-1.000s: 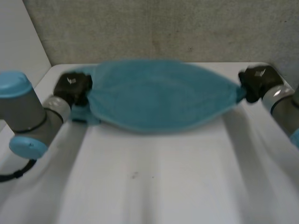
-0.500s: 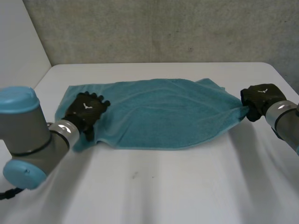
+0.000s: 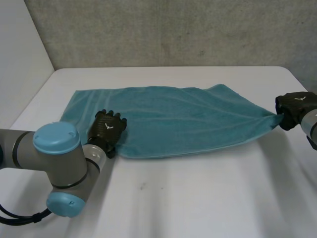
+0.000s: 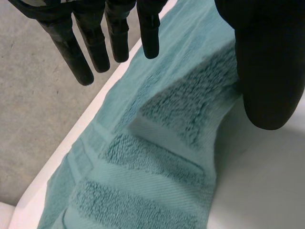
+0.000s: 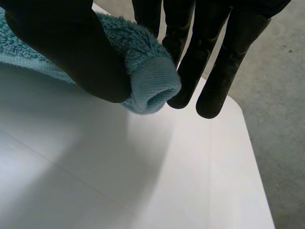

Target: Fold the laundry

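Pinching rt corner of towel (image 3: 183, 119) w/ right hand (image 3: 295, 106), thumb vs fingers, prob to pull it flat. Moving left hand (image 3: 109, 128) at near-left edge, fingers straight, gripping nothing.

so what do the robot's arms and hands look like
The left arm is a grey tube with rounded light-blue caps at its joints and a silver wrist ring. The left hand and right hand are black, with slim fingers, a broad thumb and a small white emblem on the back.
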